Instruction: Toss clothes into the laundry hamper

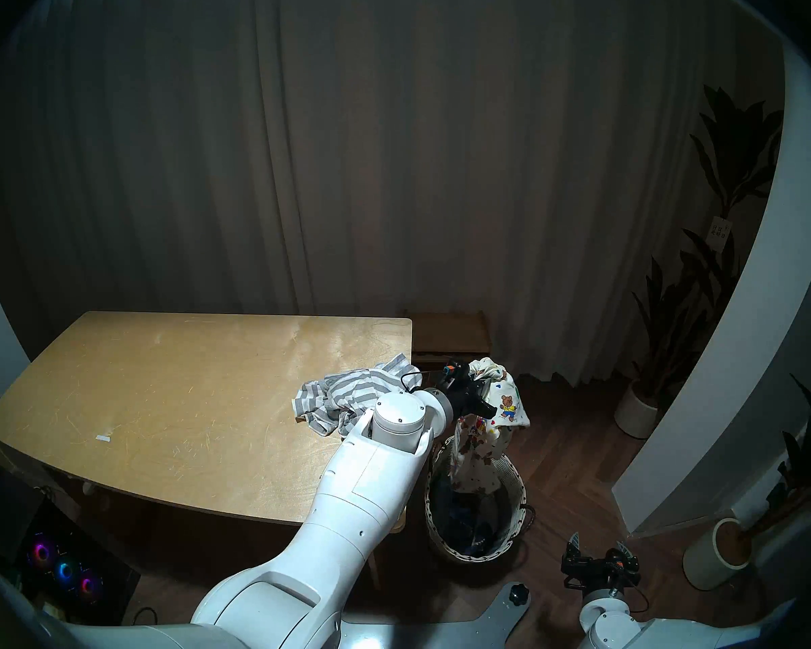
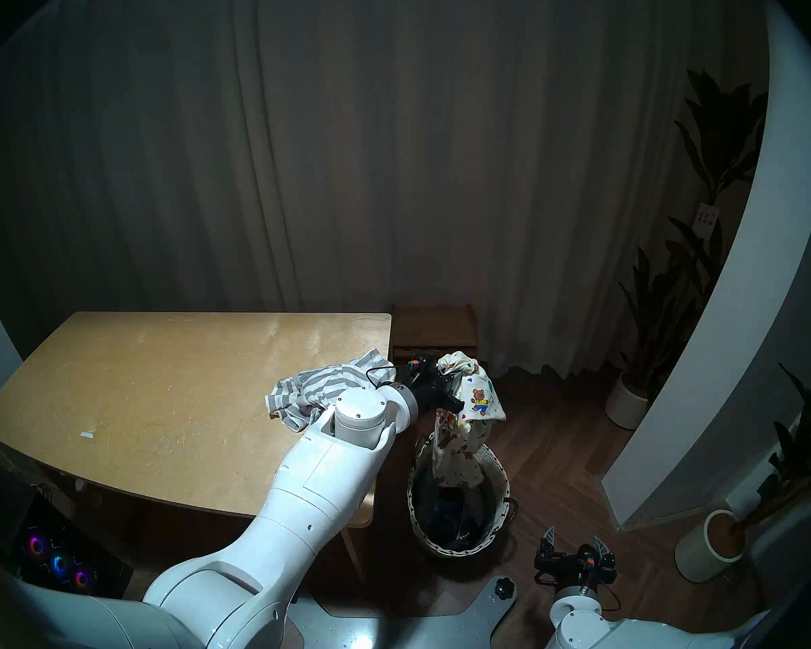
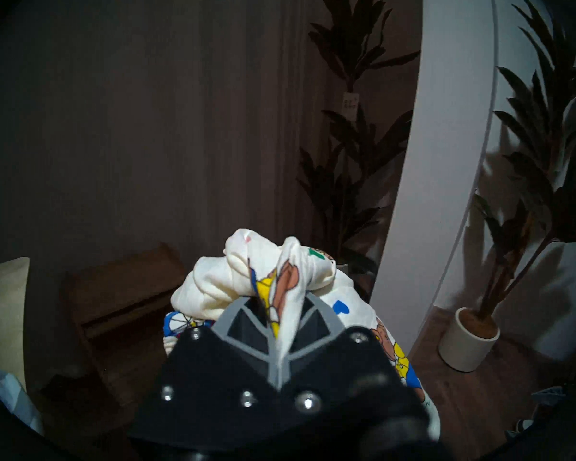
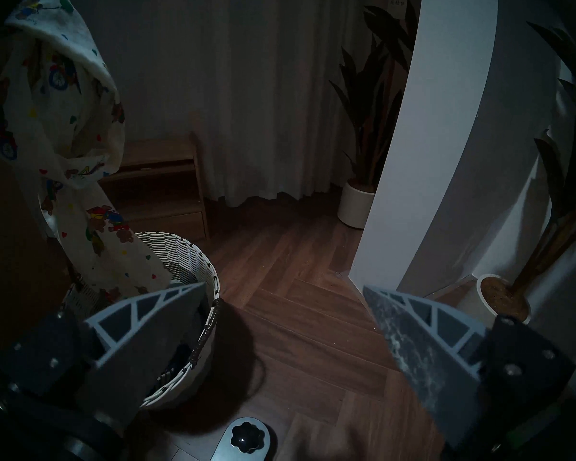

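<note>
The left gripper point(image 2: 450, 390) pinches the bear-print garment point(image 2: 464, 428) above the hamper point(image 2: 499, 512); striped garment point(image 2: 319, 390) lies at its nine o'clock.

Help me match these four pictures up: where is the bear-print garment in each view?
Head left: bear-print garment right of centre, hanging over the basket.
Head right: same place, slightly further left.
Left wrist: bottom centre, pinched in the left pincer.
Right wrist: upper left, above the basket.
Shared landmark: the wooden step stool.

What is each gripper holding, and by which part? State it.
Left gripper pinches a bunched upper fold of the cream bear-print garment; right gripper is open, holding nothing.
</note>
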Controlling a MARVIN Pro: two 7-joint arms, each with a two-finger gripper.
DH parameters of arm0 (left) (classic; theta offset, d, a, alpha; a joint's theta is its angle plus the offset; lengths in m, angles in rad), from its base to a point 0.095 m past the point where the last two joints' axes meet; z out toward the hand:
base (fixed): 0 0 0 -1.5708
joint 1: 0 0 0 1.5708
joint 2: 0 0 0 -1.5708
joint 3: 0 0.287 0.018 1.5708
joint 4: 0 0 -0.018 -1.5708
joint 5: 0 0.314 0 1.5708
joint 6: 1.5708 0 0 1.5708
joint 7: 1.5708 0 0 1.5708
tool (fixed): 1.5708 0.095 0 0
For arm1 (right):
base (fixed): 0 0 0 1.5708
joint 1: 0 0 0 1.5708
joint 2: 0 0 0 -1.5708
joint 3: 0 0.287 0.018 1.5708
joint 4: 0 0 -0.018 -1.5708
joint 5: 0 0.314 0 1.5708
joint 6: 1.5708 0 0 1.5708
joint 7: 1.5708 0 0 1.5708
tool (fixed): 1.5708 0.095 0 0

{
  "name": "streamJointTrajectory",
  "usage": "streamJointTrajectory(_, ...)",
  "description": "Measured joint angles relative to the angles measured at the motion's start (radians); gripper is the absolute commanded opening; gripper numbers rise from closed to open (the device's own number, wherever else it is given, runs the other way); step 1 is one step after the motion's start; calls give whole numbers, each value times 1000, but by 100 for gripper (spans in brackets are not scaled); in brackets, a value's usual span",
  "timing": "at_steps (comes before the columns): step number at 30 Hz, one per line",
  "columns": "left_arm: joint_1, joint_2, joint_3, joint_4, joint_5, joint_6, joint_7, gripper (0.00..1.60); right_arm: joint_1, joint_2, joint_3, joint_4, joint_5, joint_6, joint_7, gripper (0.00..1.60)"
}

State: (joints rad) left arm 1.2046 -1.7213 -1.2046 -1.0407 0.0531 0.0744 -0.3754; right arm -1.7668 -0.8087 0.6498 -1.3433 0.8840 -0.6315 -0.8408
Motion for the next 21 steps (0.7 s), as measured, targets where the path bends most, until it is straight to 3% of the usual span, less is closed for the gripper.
streamJointTrajectory(9, -18, -17, 51, 24, -49, -18, 54, 0, 7, 5, 4, 0, 23, 6, 20, 160)
streamJointTrajectory(15, -13, -13, 77, 2, -108, 25, 33, 0, 9, 7, 5, 0, 31, 1, 29, 160)
streamJointTrajectory(21, -2, -1, 112, 7, -99, 20, 62, 0, 8, 12, 4, -2, 23, -3, 31, 160)
